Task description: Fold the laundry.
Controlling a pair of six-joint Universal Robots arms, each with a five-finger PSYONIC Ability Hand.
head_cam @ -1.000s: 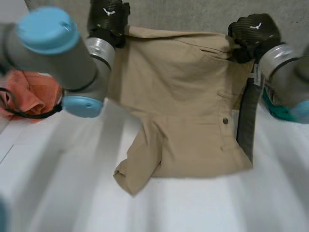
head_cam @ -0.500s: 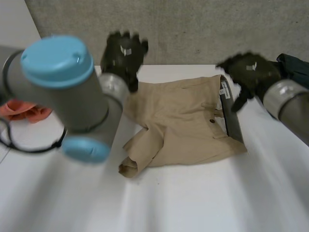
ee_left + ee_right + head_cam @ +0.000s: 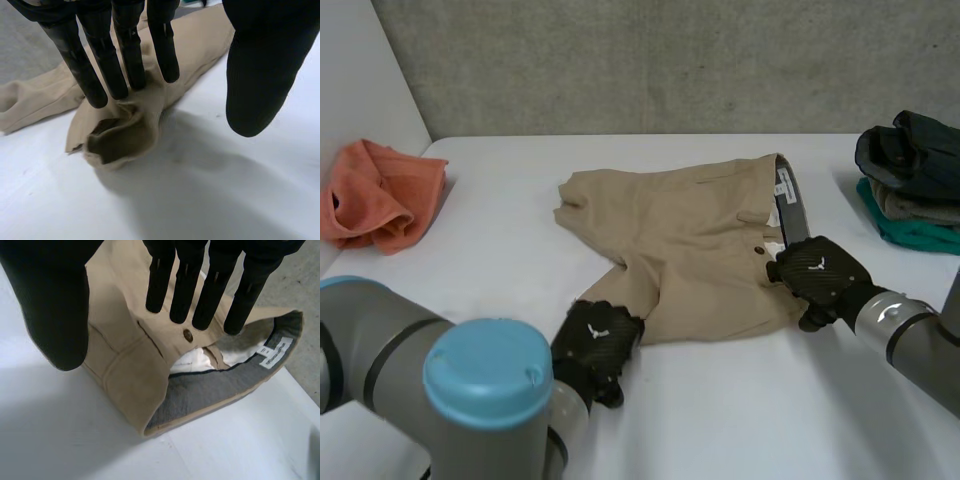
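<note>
Khaki shorts [image 3: 690,230] lie spread on the white table [image 3: 740,420], with the waistband toward the right and its grey lining showing. My left hand [image 3: 595,345] hovers at the crumpled near leg hem [image 3: 117,142]; its fingers [image 3: 125,60] are straight, the thumb stands apart, and nothing is pinched. My right hand [image 3: 817,275] is at the near corner of the waistband [image 3: 220,385]. Its fingers [image 3: 185,285] are straight above the button, with the thumb off to the side, so the hand is open.
An orange cloth [image 3: 380,195] lies bunched at the table's far left. At the far right is a stack of folded clothes [image 3: 910,170], dark on top and teal underneath. A grey wall runs behind the table.
Both hands let go of the shorts' far edge, opened, and moved to the near side. The shorts dropped flat on the table.
</note>
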